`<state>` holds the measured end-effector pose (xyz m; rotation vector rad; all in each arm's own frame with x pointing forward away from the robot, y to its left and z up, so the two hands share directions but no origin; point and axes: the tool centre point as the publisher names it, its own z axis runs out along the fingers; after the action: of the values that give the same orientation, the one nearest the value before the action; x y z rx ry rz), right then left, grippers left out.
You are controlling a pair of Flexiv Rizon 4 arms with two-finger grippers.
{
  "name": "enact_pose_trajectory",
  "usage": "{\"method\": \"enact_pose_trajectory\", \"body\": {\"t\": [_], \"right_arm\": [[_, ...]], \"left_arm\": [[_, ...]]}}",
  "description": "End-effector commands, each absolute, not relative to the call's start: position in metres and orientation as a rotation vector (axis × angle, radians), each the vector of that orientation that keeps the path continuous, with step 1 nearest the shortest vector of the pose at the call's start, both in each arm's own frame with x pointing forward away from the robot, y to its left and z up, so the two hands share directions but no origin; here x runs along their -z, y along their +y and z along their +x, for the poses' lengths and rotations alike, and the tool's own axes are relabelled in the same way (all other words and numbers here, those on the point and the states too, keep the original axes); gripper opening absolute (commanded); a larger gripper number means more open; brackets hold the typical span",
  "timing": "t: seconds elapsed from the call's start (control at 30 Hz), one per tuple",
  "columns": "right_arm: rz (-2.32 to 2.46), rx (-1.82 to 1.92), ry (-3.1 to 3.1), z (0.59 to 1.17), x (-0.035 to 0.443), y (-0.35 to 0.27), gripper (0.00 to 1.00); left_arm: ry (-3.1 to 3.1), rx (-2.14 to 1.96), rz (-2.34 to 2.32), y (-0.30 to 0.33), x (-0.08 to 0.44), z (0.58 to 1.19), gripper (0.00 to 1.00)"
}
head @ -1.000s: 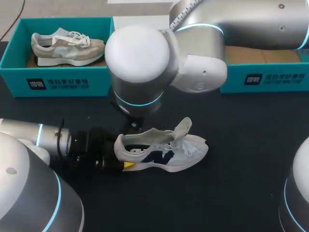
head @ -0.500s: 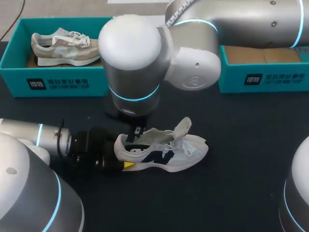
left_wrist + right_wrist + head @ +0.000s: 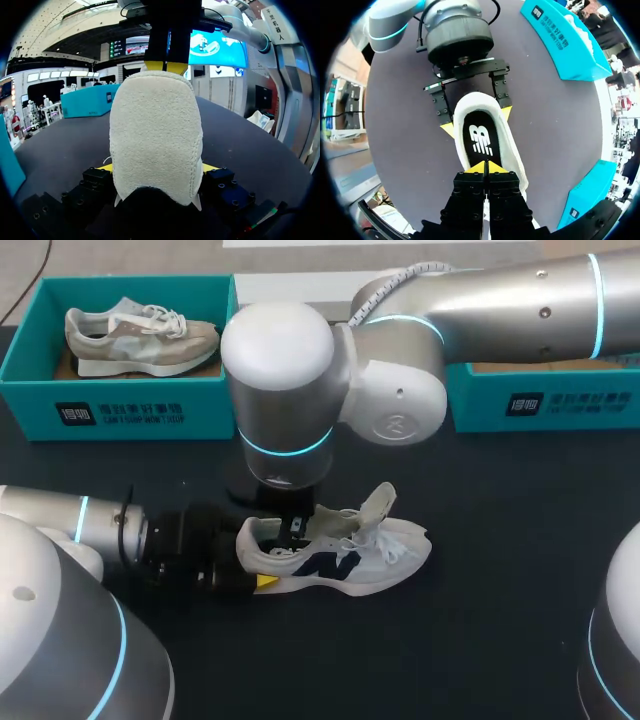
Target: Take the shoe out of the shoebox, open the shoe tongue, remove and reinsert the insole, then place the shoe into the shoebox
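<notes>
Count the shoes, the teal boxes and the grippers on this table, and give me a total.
Shoes: 2 (white shoe, beige shoe)
Teal boxes: 2 (left box, right box)
Grippers: 2 (left gripper, right gripper)
Total: 6

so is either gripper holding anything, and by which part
The left gripper grips the white shoe by its heel. The right gripper, shut over the insole, shows no clear hold.
</notes>
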<state>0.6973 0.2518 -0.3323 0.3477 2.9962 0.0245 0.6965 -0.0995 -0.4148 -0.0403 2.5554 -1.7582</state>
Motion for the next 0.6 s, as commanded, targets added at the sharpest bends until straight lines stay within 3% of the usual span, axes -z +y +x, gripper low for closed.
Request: {"method": "enact_pose_trajectory", "body": {"t": [0.03,0.3,0.33,0.37,0.4,0.6], "right_arm": [[0.297,-0.043,3.057,0.707,0.358,0.249,0.00],[0.235,-0.027,3.096,0.708,0.375,0.235,0.00],[0.236,-0.026,3.096,0.709,0.375,0.234,0.09],[0.247,-0.020,3.099,0.709,0.377,0.232,0.36],[0.246,-0.025,3.097,0.710,0.377,0.231,0.49],[0.253,-0.017,3.094,0.717,0.382,0.228,0.52]], "left_arm": [[2.556,1.756,-0.041,-0.098,0.416,0.695,0.00],[2.556,1.756,-0.041,-0.098,0.416,0.695,0.00],[2.556,1.756,-0.041,-0.098,0.416,0.695,0.00],[2.556,1.756,-0.041,-0.098,0.416,0.695,0.00],[2.556,1.756,-0.041,-0.098,0.416,0.695,0.00],[2.556,1.756,-0.041,-0.098,0.416,0.695,0.00]]}}
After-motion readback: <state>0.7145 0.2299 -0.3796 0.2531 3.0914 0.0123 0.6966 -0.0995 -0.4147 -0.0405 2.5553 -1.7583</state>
